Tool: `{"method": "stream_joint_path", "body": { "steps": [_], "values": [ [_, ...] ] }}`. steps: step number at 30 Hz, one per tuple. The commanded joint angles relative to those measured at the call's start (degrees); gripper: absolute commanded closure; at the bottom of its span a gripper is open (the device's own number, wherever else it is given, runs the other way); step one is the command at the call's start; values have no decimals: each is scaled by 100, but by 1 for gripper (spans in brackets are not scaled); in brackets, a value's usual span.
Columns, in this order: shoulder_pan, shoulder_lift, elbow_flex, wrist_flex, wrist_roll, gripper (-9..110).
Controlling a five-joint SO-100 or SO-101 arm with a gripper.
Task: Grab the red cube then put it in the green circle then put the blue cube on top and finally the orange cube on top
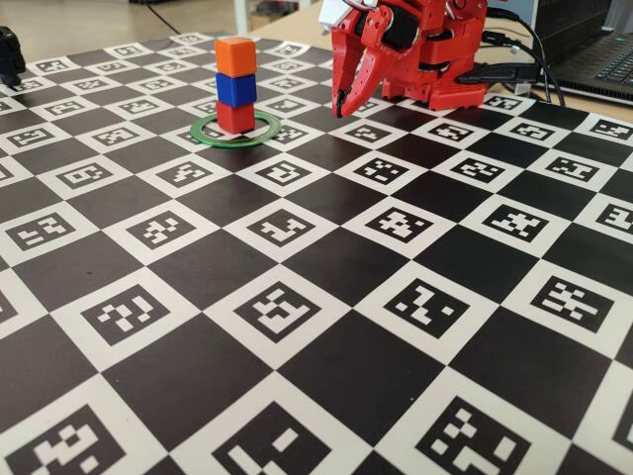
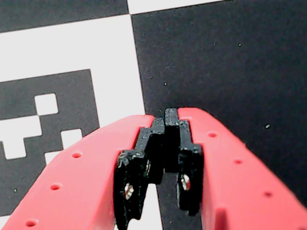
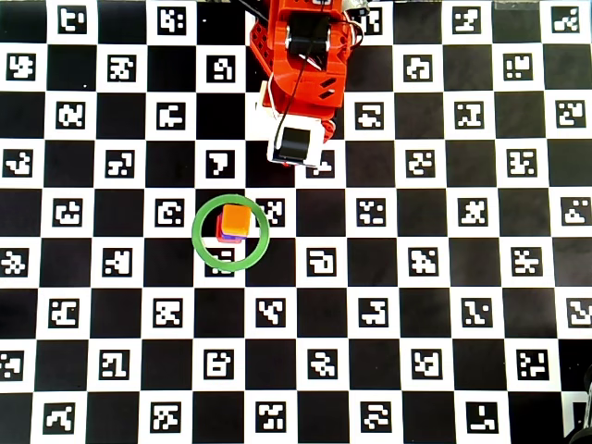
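In the fixed view the red cube [image 1: 235, 117] sits inside the green circle [image 1: 203, 134]. The blue cube [image 1: 236, 88] rests on it and the orange cube [image 1: 234, 56] tops the upright stack. From overhead, the orange cube [image 3: 236, 219] covers most of the stack inside the green circle [image 3: 199, 242]. My gripper [image 1: 341, 107] hangs to the right of the stack, clear of it, pointing down at the mat. In the wrist view the gripper [image 2: 171, 115] has its red fingers [image 2: 96, 163] pressed together with nothing between them.
A black-and-white checkerboard mat [image 1: 326, 376] with printed markers covers the table. The red arm base [image 1: 445, 59] stands at the back, with black cables [image 1: 514, 69] and a laptop [image 1: 603, 59] to its right. A dark object [image 1: 8, 54] sits at the far left edge.
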Motion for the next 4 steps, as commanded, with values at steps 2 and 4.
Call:
{"method": "stream_joint_path", "body": {
  "steps": [2,4],
  "values": [
    [9,281,325,369,26,107],
    [9,281,325,369,26,107]
  ]
}}
